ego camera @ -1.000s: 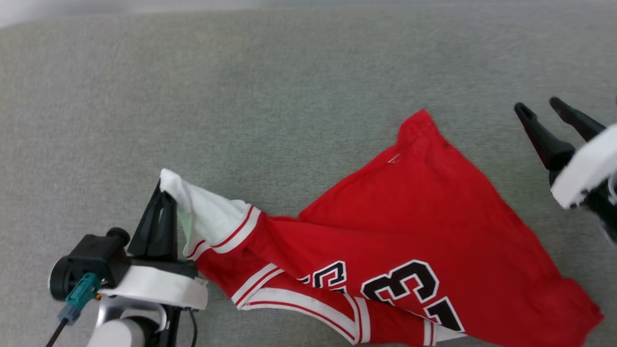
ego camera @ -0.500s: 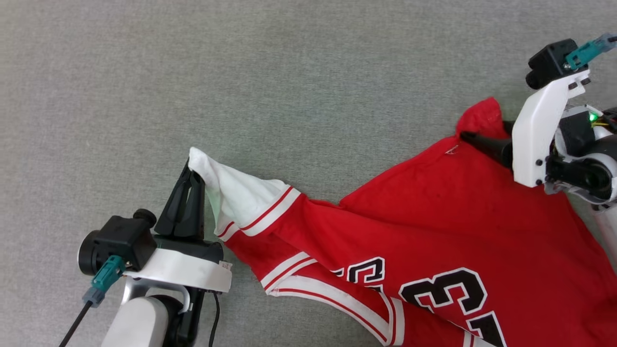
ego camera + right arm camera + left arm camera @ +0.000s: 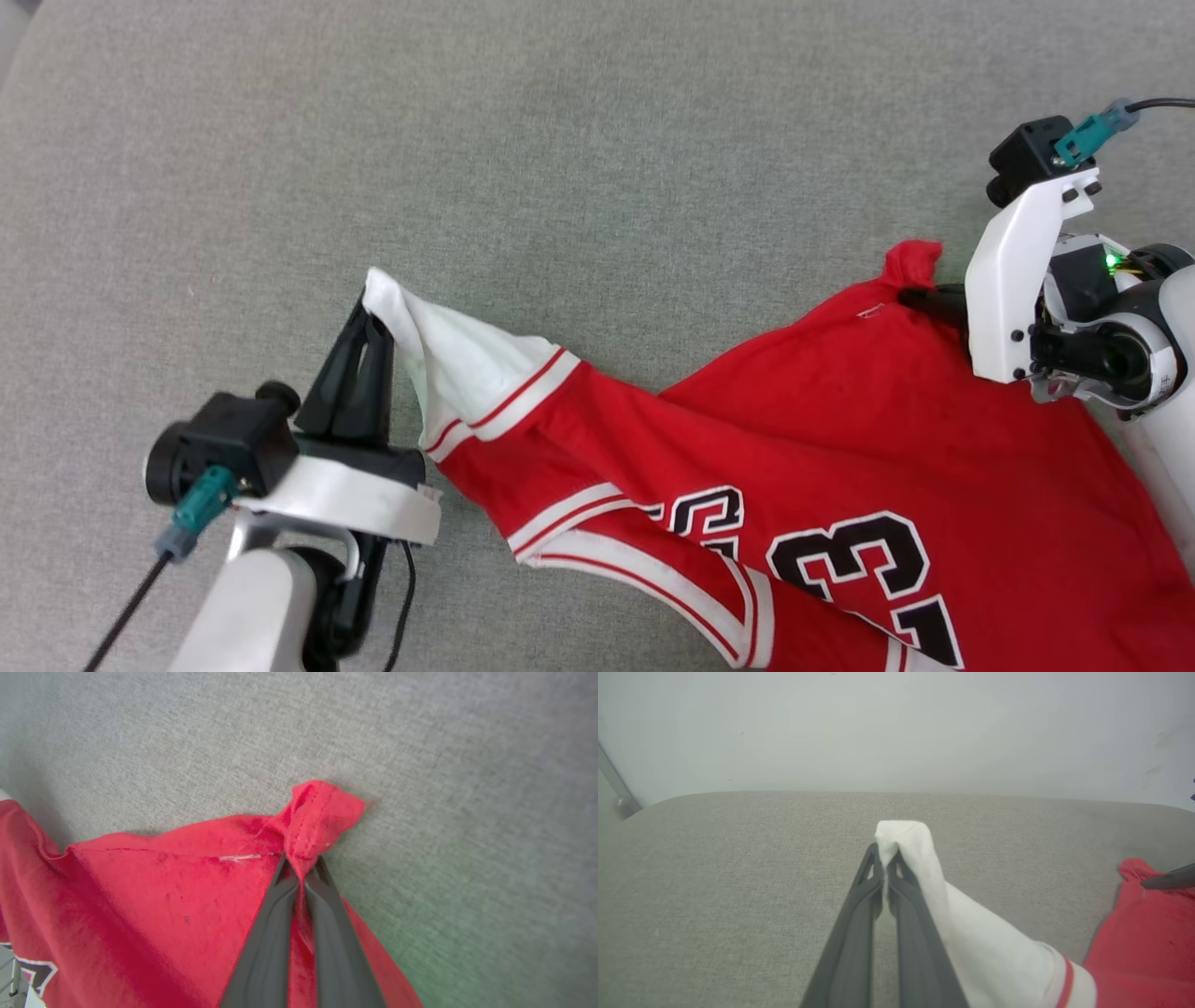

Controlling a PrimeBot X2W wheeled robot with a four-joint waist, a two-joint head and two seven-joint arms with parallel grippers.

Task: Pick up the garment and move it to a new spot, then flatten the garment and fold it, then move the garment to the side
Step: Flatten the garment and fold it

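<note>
A grey padded surface (image 3: 597,140) carries the work. The garment (image 3: 840,439), red with black-and-white numbers, lies across its lower right part in the head view, still rumpled and running off the bottom edge.

The left claw (image 3: 372,322) is clamped on the white sleeve end (image 3: 448,364), which it holds a little above the surface; the left wrist view shows the cloth pinched between the two closed fingers. That grip is as it was a second ago.

The change is on the other side. A second ago the right claw (image 3: 920,299) stood with its fingers apart, off to the right of the cloth. Now it is closed on the red corner (image 3: 322,812) at the garment's far edge, and the right wrist view shows the fabric bunched just past the fingertips.

With two opposite ends held, the garment looks ready to be lifted or drawn taut and carried to a new spot. Flattening and folding are not yet done.
</note>
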